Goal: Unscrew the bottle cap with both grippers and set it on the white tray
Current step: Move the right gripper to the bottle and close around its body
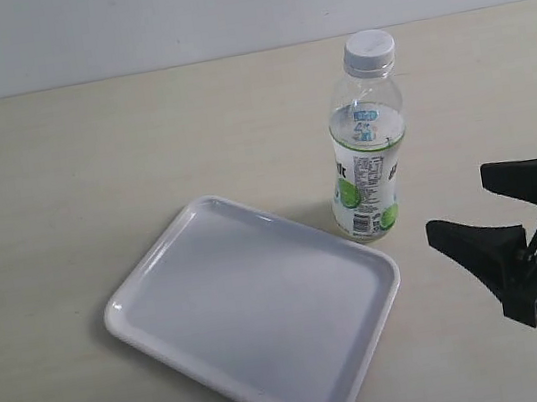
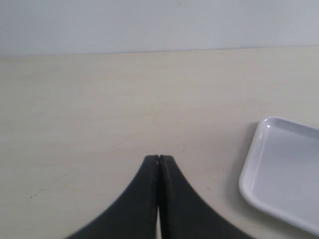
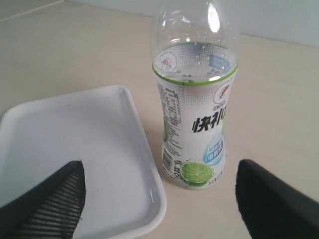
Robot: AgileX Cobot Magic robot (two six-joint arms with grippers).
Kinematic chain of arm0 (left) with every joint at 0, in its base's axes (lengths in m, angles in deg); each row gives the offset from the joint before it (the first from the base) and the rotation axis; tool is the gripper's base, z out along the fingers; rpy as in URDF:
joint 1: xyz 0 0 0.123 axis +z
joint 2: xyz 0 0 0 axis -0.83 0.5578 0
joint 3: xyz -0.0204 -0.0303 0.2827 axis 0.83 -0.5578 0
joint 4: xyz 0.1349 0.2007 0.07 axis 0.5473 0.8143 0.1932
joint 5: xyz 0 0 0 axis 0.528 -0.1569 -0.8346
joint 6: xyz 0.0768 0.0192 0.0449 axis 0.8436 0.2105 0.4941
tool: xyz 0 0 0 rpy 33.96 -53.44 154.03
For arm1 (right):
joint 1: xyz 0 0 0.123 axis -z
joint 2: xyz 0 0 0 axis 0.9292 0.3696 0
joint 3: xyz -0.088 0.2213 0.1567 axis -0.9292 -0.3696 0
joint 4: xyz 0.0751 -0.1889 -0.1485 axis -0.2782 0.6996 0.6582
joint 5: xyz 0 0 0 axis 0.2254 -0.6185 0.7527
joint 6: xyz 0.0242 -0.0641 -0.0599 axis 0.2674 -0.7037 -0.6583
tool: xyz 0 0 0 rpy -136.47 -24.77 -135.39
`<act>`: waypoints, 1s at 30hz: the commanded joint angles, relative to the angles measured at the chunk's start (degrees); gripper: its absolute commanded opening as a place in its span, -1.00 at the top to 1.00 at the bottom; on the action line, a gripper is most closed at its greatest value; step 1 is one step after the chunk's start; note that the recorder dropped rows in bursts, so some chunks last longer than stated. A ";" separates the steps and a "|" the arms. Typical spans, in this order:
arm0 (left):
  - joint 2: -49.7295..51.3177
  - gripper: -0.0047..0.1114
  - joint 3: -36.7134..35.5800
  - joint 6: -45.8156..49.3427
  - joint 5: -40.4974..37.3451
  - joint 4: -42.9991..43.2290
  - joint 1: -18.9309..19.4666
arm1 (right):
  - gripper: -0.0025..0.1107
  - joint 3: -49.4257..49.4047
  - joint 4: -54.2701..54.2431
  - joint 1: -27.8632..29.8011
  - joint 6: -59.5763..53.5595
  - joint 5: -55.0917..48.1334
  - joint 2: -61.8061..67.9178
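Observation:
The clear bottle with its lime label stands upright on the table, just past the tray's far right side, and the white ribbed bottle cap sits screwed on its neck. My right gripper is open to the right of the bottle, a short way off, fingers pointing at it. The right wrist view shows the bottle between and beyond the spread fingers; the cap is cut off there. The white tray lies flat left of the bottle. My left gripper is shut on nothing over bare table, out of the exterior view.
The tabletop is pale beige and a white wall runs along its far edge. A corner of the tray shows beside the left gripper. Part of the tray shows behind one finger in the right wrist view.

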 commanded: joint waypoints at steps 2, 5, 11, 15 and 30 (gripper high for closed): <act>-0.29 0.92 -0.14 -0.08 0.63 -0.58 0.08 | -0.43 0.18 -5.26 0.23 -6.20 4.95 7.08; -0.29 0.92 -0.14 -0.08 0.63 -0.58 0.08 | -0.43 2.34 -5.63 0.23 -7.91 9.30 14.44; -0.29 0.92 -0.14 -0.08 0.63 -0.58 0.08 | -0.43 7.96 -6.21 0.23 -11.04 15.01 27.84; -0.29 0.92 -0.14 -0.08 0.63 -0.58 0.08 | -0.57 13.73 -0.67 0.23 -11.07 15.01 33.68; -0.29 0.92 -0.14 -0.08 0.63 -0.58 0.08 | -0.60 24.92 8.48 -1.58 -9.56 15.01 41.52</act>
